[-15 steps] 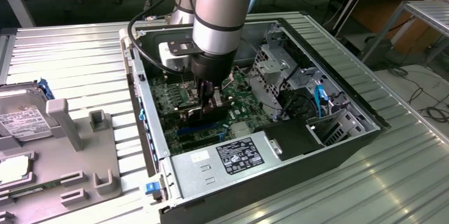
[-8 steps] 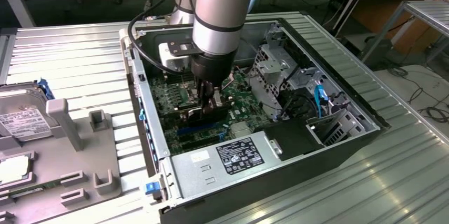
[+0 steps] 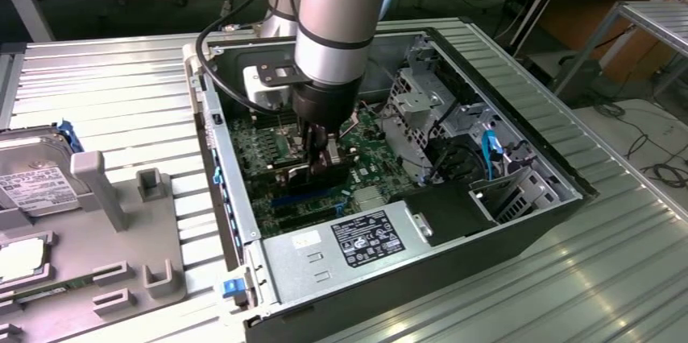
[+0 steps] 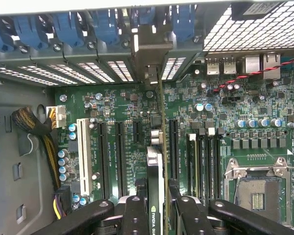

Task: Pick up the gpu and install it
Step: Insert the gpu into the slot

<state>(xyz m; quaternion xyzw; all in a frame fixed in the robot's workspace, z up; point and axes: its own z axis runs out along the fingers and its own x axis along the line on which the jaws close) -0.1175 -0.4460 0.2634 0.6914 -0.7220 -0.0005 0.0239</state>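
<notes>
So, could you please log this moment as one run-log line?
gripper: opening around gpu | gpu: edge-on, upright over motherboard slots | place: inside open PC case | hard drive: outside on rack

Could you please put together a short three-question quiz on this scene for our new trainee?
1. True or false: the gripper is opening around the gpu, edge-on over the motherboard.
2. Where does the hard drive lie? A) inside the computer case B) on the grey fixture outside the case, at the exterior view's left C) on the power supply
3. Fill in: the CPU socket on the motherboard is ____ (empty / fitted with a cooler).

Key: 1 true; 2 B; 3 empty. The computer case lies open on its side, with the arm reaching into it.
</notes>
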